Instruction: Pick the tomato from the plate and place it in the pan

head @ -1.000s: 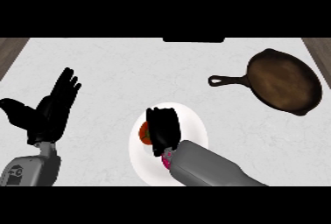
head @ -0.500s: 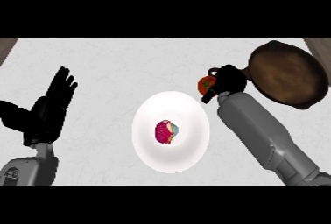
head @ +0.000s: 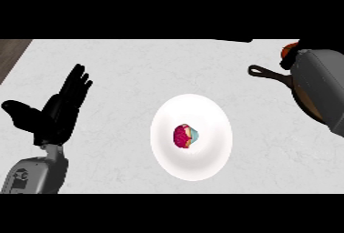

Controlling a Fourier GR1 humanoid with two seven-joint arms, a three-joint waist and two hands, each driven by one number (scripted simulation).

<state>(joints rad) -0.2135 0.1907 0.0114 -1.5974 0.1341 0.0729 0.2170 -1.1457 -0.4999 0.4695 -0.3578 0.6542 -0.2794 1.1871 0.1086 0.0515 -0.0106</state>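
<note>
A small round mark on the grey casing of the left forearm (head: 32, 175) is too small to read. The pale, marbled worktop (head: 121, 63) carries a white plate (head: 201, 164) at its middle, and on the plate lies a pink and teal thing (head: 184, 135) that cannot be told more closely. A strip of dark wood (head: 12, 51) shows at the upper left corner. The left hand (head: 57, 111) rests at the left, fingers straight and spread, pointing up, holding nothing. At the right, the grey right forearm (head: 324, 86) lies across the dark pan (head: 267, 73) and hides most of it, leaving the handle and a little of the rim. Only a red-orange sliver of the tomato (head: 289, 48) shows, at the forearm's far end, just above the pan's handle and well apart from the plate. The right hand (head: 287, 62) is almost wholly hidden there, but it still grips the tomato.
</note>
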